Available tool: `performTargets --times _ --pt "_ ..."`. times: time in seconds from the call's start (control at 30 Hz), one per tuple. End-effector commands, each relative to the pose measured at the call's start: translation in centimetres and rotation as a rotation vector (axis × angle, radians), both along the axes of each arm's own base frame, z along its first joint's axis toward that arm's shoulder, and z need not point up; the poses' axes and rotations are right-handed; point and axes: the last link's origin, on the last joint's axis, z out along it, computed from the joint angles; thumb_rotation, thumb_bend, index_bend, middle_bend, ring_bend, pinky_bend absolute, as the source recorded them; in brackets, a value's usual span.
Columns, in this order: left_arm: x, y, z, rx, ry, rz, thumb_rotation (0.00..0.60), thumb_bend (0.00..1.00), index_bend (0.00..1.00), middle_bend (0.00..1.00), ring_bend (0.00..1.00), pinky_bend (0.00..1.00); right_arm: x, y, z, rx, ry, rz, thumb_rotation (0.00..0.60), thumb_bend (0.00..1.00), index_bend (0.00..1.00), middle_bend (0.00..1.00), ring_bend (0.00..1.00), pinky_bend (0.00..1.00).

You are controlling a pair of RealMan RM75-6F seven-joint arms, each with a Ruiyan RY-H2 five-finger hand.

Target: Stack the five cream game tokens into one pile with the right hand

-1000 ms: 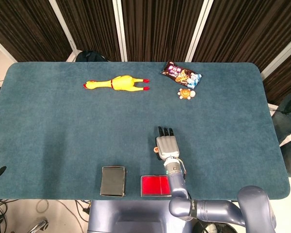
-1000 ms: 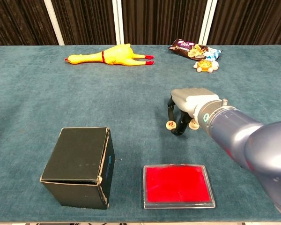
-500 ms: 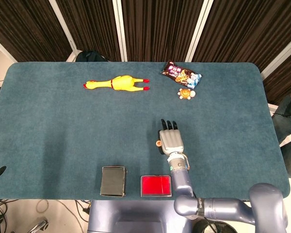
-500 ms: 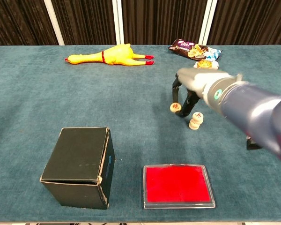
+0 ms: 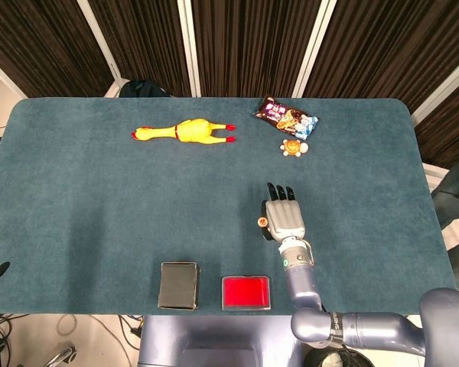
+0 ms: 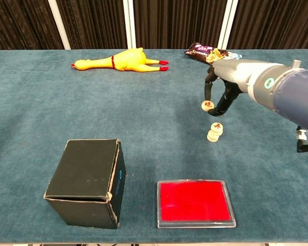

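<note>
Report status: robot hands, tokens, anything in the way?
Right robot hand pinching one cream token, lifted above the pile. Left robot hand only partly in view, at the left edge. Nothing between token and pile.

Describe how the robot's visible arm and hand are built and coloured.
Right arm: smooth blue-grey metallic shell with a small teal ring marking near the wrist. Right hand: light grey back, black fingers. The left arm is out of view; only the left hand's black fingertips show.
</note>
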Motion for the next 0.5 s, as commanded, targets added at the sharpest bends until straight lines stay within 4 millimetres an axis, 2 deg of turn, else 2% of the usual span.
performTargets --times 0.03,0.5 --pt "0.0 0.0 0.0 -0.001 -0.001 0.001 0.6 0.12 0.14 0.0 0.0 0.03 -0.4 0.2 -0.1 0.005 0.001 0.0 0.6 0.39 0.54 0.0 0.0 0.0" --pt "-0.1 0.1 0.1 0.002 -0.002 0.002 0.6 0.12 0.14 0.0 0.0 0.03 -1.7 0.7 -1.3 0.02 0.004 -0.012 0.6 0.39 0.54 0.0 0.0 0.0"
